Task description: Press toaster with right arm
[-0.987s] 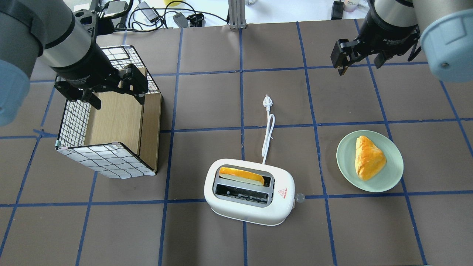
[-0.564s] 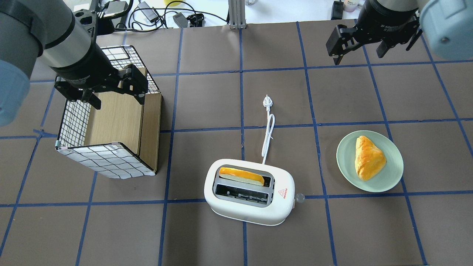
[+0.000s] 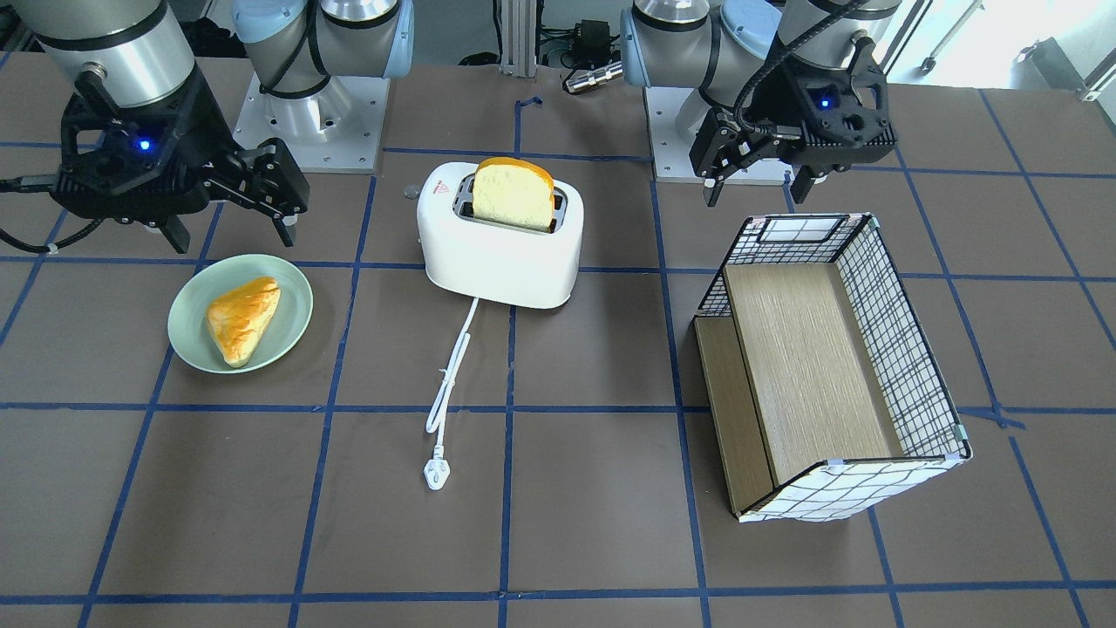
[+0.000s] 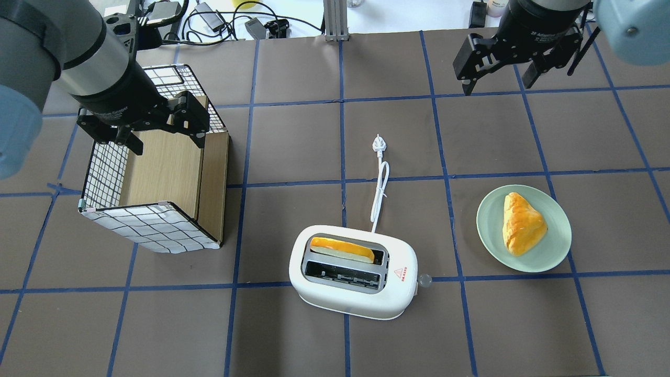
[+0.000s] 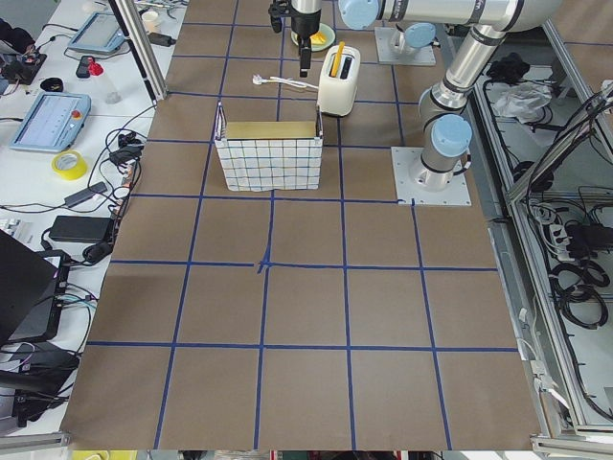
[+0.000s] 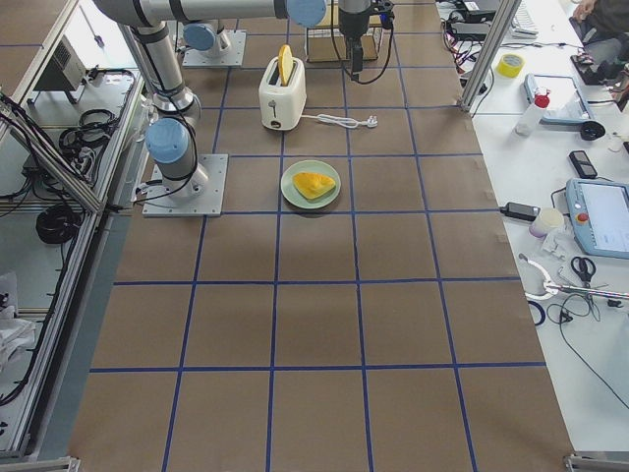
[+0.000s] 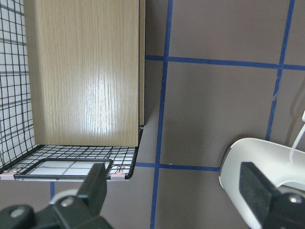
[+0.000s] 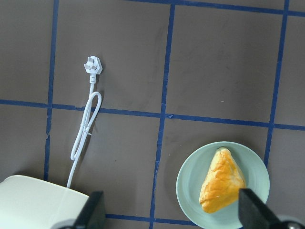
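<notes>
White plastic toaster at 6 o'clock on worktop: probably light, rigid, slide-prone. Press down on lever knob at its 3 o'clock end. Right gripper fingers wide, empty.

- Table centre, nearer the robot: toaster, with a bread slice standing in the slot farther from the robot.
- Behind the toaster, running away from the robot: cord, ending in the plug.
- Robot's right of the toaster, well apart: plate, with a pastry on it.
- Robot's left, well apart: basket.
- Over the basket's near end: left gripper.
- Over the table beyond the plate: right gripper.
</notes>
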`<move>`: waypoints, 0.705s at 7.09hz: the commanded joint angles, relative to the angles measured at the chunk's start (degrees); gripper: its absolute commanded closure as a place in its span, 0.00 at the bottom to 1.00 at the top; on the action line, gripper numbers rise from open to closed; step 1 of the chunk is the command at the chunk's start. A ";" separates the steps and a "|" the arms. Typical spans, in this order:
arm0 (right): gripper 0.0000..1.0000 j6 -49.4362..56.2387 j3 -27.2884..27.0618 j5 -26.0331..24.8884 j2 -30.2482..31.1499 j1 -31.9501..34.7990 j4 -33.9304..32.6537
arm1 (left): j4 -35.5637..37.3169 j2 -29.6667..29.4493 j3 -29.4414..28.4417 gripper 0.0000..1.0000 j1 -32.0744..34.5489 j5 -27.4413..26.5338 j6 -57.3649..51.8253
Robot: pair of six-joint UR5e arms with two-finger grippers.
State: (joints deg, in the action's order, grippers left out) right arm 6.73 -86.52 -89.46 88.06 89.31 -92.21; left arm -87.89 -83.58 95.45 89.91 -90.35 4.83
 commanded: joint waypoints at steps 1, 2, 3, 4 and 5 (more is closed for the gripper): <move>0.00 3.45 -2.08 -0.36 1.24 -1.76 -2.26 | 0.00 0.00 0.00 0.00 0.00 0.00 0.00; 0.00 0.94 -2.08 -0.27 1.24 -1.77 -2.10 | 0.00 0.00 0.00 0.00 0.00 0.00 0.00; 0.00 -0.21 -2.08 -0.27 1.24 -1.60 -1.92 | 0.00 0.00 0.00 0.00 0.00 0.00 0.00; 0.00 -0.83 -2.25 0.42 1.33 -1.51 -1.83 | 0.00 0.00 0.00 0.00 0.00 0.00 0.00; 0.00 -1.45 -2.25 0.60 1.33 -1.51 -1.92 | 0.00 0.00 0.00 0.00 0.00 0.00 0.00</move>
State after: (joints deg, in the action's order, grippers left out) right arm 6.13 -88.71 -89.22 89.34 87.76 -94.10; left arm -87.89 -83.58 95.45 89.91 -90.35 4.83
